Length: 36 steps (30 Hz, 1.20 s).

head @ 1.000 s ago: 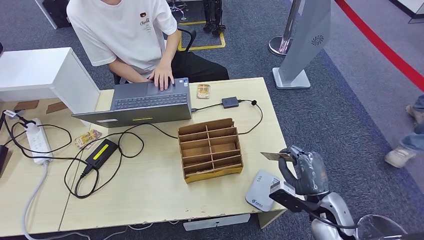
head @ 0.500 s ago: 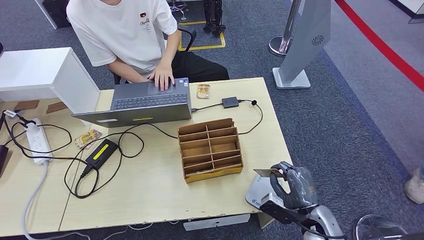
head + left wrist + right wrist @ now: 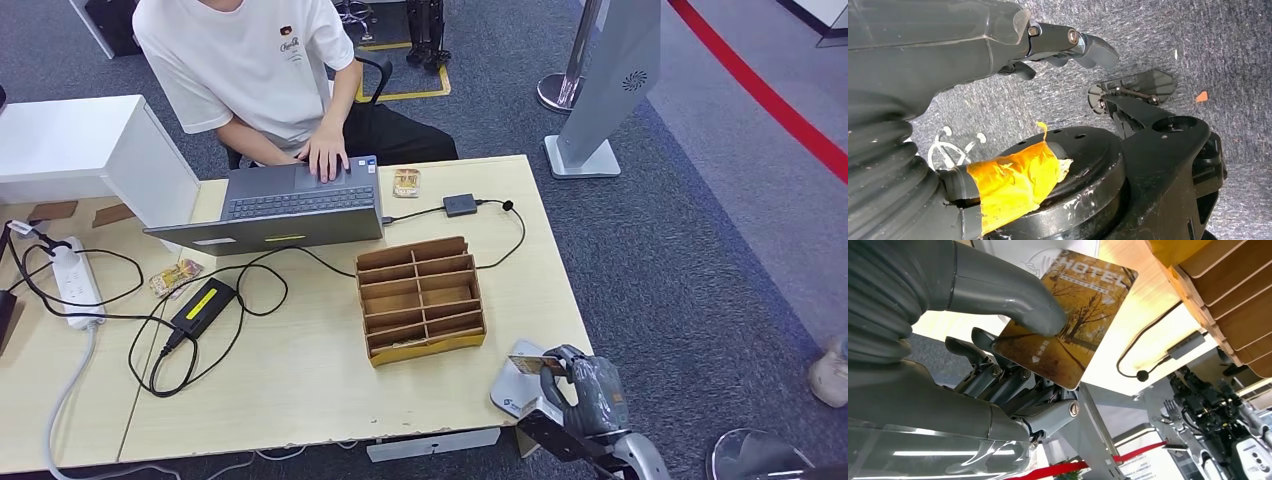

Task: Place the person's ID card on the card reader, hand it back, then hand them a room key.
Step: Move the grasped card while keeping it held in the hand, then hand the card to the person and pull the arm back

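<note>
card [image 3: 1068, 315] is pinched flat by right hand [image 3: 585, 385] over card reader [image 3: 515, 392], probably for scanning; left hand [image 3: 1068, 42] is open and empty.

The card reader [image 3: 517, 385] at the table's corner is partly covered by the right hand [image 3: 585, 385] and the card [image 3: 533, 363] it pinches, so whether card and reader touch cannot be told. The reader's printed marks are too small to read. Across the table from the reader, the seated person [image 3: 250, 70] is cut off at the top edge.
</note>
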{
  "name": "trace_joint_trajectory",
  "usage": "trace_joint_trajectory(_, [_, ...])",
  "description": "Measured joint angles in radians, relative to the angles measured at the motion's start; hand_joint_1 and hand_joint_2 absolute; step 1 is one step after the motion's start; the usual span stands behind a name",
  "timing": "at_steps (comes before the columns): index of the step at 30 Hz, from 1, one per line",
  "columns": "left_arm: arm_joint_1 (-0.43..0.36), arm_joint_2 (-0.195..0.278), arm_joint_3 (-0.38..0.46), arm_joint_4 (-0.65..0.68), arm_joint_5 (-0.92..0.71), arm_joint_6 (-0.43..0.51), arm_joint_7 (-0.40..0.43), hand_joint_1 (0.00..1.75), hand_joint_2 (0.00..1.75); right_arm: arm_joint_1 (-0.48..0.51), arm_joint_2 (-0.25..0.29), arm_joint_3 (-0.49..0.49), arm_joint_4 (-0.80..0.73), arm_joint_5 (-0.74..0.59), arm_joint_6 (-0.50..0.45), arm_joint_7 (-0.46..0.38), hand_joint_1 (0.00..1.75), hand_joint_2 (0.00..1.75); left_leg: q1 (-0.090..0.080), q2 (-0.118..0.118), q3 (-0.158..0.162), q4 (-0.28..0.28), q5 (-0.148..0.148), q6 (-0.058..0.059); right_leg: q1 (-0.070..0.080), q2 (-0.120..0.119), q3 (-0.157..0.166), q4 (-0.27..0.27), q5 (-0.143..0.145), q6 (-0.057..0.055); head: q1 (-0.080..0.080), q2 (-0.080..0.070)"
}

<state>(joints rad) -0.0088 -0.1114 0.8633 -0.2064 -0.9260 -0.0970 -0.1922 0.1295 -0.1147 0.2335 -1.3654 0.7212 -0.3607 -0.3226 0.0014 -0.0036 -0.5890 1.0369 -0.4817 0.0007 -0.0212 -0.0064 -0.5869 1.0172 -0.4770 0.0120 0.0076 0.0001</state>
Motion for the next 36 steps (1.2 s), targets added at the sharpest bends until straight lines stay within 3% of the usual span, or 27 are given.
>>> trace_joint_trajectory(9, [-0.001, 0.0, 0.002, 0.0, -0.016, 0.001, 0.002, 0.0, 1.75, -0.005, 0.008, 0.0, 0.017, -0.007, -0.025, -0.008, 1.75, 1.75, 0.0, 0.0, 0.0, 0.0, 0.0, 0.0, 0.0, 0.0, 0.001, 0.0, 0.0, 0.0, 0.0, 0.0])
trace_joint_trajectory(16, [-0.001, 0.004, 0.002, 0.0, -0.046, -0.001, 0.002, 0.0, 1.75, -0.062, -0.002, -0.003, -0.095, 0.011, -0.036, 0.002, 1.75, 1.75, 0.0, 0.002, 0.0, 0.0, 0.0, 0.0, 0.0, 0.001, 0.0, 0.001, 0.0, 0.0, 0.0, 0.0])
trace_joint_trajectory(23, [-0.003, 0.013, 0.002, 0.0, -0.074, -0.017, -0.007, 0.0, 1.75, -0.277, -0.039, -0.003, -0.21, 0.039, 0.032, 0.092, 1.75, 1.75, 0.0, 0.004, 0.001, 0.0, 0.001, 0.0, 0.0, 0.003, 0.001, 0.001, 0.002, -0.001, 0.0, 0.0])
trace_joint_trajectory(31, [-0.009, 0.02, 0.002, 0.0, -0.114, -0.032, -0.014, 0.0, 1.75, -0.599, -0.038, 0.084, -0.145, 0.056, 0.071, 0.211, 1.75, 1.75, 0.0, 0.003, 0.001, 0.0, 0.003, -0.002, 0.0, 0.003, 0.0, 0.002, 0.003, -0.002, 0.0, 0.0])
trace_joint_trajectory(36, [-0.009, 0.02, 0.002, 0.0, -0.122, -0.033, -0.017, 0.0, 1.75, -0.674, -0.038, 0.117, -0.114, 0.057, 0.074, 0.226, 1.75, 1.75, 0.0, 0.002, 0.0, 0.0, 0.003, -0.002, 0.0, 0.002, 0.0, 0.002, 0.003, -0.002, 0.0, 0.0])
